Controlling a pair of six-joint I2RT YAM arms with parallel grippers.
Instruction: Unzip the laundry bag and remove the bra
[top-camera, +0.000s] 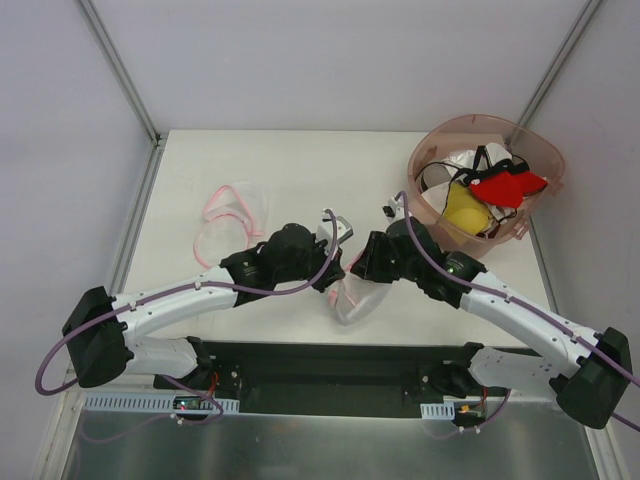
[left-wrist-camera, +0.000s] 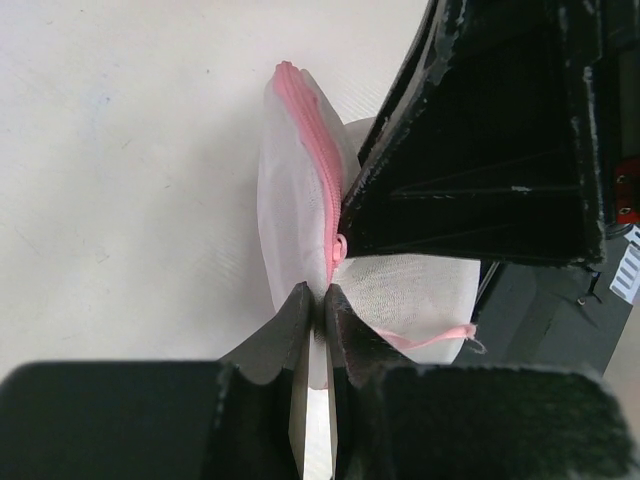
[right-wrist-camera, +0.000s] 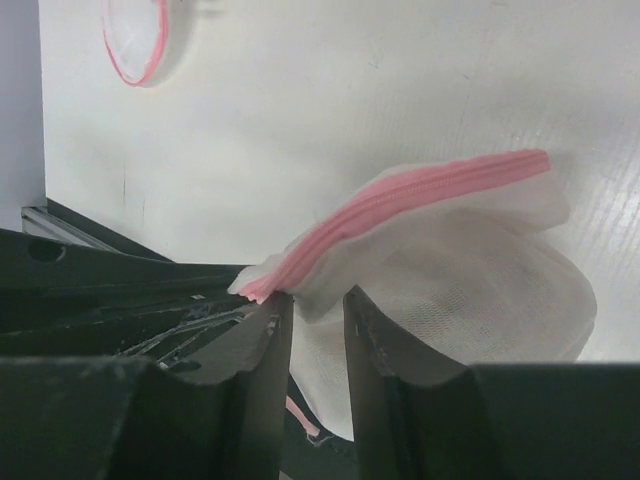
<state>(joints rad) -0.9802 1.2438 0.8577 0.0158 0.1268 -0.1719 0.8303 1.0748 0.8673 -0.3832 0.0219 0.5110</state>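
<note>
The laundry bag (top-camera: 357, 298) is a white mesh pouch with a pink zipper (right-wrist-camera: 420, 190), held up between the two arms near the table's front edge. My left gripper (left-wrist-camera: 324, 295) is shut on the bag's mesh (left-wrist-camera: 295, 200) right at the end of the zipper (left-wrist-camera: 315, 150); it also shows in the top view (top-camera: 333, 268). My right gripper (right-wrist-camera: 316, 300) is closing on a fold of the bag (right-wrist-camera: 470, 270) just under the zipper's end, with mesh filling the narrow gap between the jaws. The zipper looks closed. The bra is hidden.
A pinkish translucent basket (top-camera: 533, 145) at the back right holds yellow, red and white garments. A second pink-rimmed mesh piece (top-camera: 232, 215) lies on the table to the left and also shows in the right wrist view (right-wrist-camera: 135, 40). A pink cord (left-wrist-camera: 430, 338) trails from the bag.
</note>
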